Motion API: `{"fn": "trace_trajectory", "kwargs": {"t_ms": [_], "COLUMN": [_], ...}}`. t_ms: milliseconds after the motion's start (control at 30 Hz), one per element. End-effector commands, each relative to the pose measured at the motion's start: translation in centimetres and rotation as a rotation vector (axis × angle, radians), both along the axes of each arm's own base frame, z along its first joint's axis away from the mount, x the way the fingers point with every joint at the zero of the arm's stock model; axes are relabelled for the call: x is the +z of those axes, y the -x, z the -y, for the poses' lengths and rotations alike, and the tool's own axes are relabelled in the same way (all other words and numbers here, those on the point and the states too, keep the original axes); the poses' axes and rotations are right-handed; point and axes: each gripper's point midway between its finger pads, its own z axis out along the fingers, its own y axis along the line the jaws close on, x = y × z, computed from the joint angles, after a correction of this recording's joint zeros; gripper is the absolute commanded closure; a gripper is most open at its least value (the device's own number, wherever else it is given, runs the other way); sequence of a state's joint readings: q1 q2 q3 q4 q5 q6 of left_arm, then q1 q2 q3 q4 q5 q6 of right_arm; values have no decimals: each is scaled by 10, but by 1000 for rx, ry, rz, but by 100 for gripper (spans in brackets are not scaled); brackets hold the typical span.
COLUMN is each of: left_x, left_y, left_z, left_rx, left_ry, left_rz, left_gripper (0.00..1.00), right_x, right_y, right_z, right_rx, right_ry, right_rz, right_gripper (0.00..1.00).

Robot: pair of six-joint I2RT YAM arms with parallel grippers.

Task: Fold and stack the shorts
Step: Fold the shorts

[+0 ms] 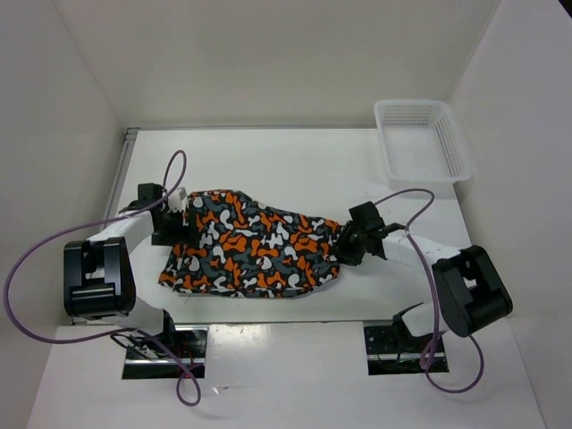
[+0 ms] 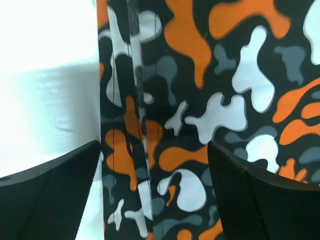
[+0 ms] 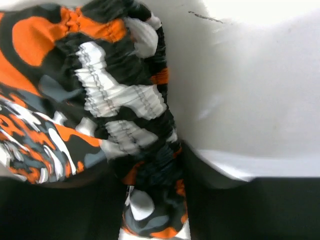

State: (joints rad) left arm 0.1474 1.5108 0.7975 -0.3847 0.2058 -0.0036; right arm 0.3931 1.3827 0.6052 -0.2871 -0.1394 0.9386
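The shorts (image 1: 255, 246) look light and limp, so they are best gripped at the gathered waistband or a hem. Blotched orange, grey, black and white, they lie folded in half mid-counter (image 1: 295, 170). The right end effector (image 1: 344, 243) pinches the waistband, and the left end effector (image 1: 181, 225) hangs spread over the opposite edge.

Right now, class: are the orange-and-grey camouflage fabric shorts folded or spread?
Folded: the shorts lie in half across the table, waistband bunched at one end.
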Motion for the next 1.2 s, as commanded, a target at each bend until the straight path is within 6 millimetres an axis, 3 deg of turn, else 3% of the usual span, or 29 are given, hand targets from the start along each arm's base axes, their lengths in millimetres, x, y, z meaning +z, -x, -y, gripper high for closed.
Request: {"fn": "trace_trajectory", "kwargs": {"t_ms": [0, 67, 100, 167, 233, 267, 300, 433, 667, 700, 833, 867, 1033, 1167], "left_x": [-14, -23, -27, -28, -27, -27, -27, -14, 7, 9, 20, 27, 32, 25], "left_y": [-4, 1, 3, 4, 4, 5, 5, -5, -15, -14, -13, -14, -6, 1], "left_z": [6, 11, 13, 18, 28, 33, 37, 61, 123, 124, 116, 110, 101, 95], "left_rx": [-17, -27, -31, -42, -75, -93, -104, -187, -391, -396, -374, -357, -332, -317], "left_ry": [37, 61, 72, 96, 106, 116, 116, 145, 146, 137, 91, 82, 90, 82], "left_rz": [6, -3, -7, 3, 3, 3, 3, 34, 95, 88, 86, 103, 98, 80], "left_gripper": [8, 12, 15, 34, 48, 64, 73, 99, 100, 100, 98, 98, 98, 99], "right_x": [-14, -10, -5, 7, 29, 33, 39, 66, 111, 128, 154, 172, 190, 177], "right_y": [3, -3, -6, -16, -29, -29, -31, -41, -63, -70, -88, -96, -109, -112], "right_z": [-4, -2, -1, 5, 7, 12, 14, 21, 41, 42, 45, 44, 25, 6], "right_rx": [24, 14, 7, -21, -34, -48, -46, -53, -82, -90, -55, -63, -13, 35], "right_ry": [14, 27, 36, 80, 92, 120, 133, 172, 296, 310, 373, 371, 398, 452], "right_rz": [0, 13, 26, 50, 107, 107, 120, 176, 275, 309, 349, 392, 424, 399], "right_gripper": [61, 81, 86, 97, 99, 99, 99, 99, 99, 99, 100, 100, 100, 100]}}
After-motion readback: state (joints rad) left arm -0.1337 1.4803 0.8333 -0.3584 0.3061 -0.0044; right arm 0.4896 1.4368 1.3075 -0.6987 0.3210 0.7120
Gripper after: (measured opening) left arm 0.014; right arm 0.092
